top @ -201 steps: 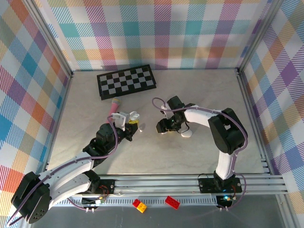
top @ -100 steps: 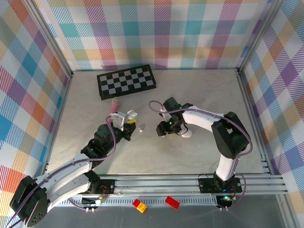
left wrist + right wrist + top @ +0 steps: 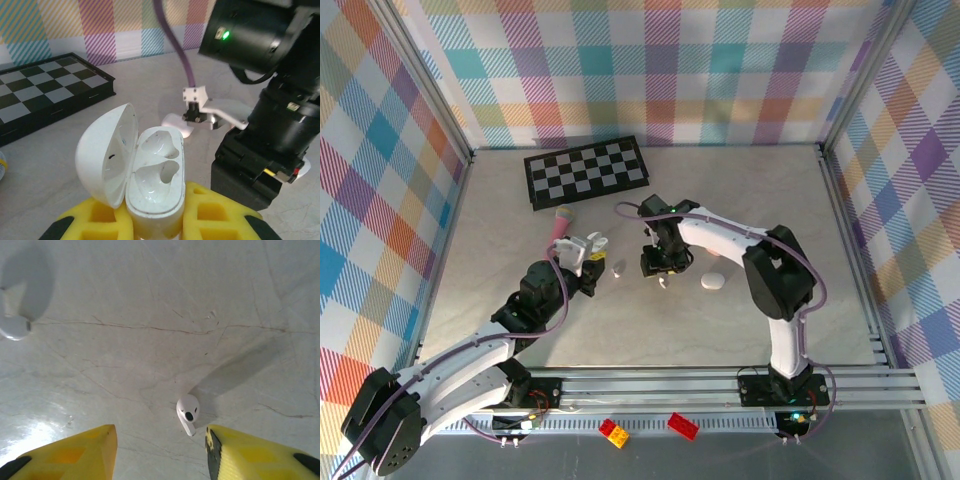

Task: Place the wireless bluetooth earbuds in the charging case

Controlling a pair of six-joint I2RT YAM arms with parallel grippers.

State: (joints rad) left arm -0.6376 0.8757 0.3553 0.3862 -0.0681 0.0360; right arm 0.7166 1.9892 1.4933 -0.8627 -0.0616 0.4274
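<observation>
Nothing was seated yet: the left gripper [image 3: 155,216] clenched the open, empty charging case [image 3: 152,175], while the right gripper [image 3: 160,450], jaws apart, bracketed an untouched earbud [image 3: 188,412] on the table [image 3: 150,315], at the case's four o'clock from above.

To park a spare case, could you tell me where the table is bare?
Bare: the back strip right of the chessboard, and the stretch nearer than the closed white case. Crowded: centre, where the left pincer holds the open charging case beside the right pincer and an earbud.
</observation>
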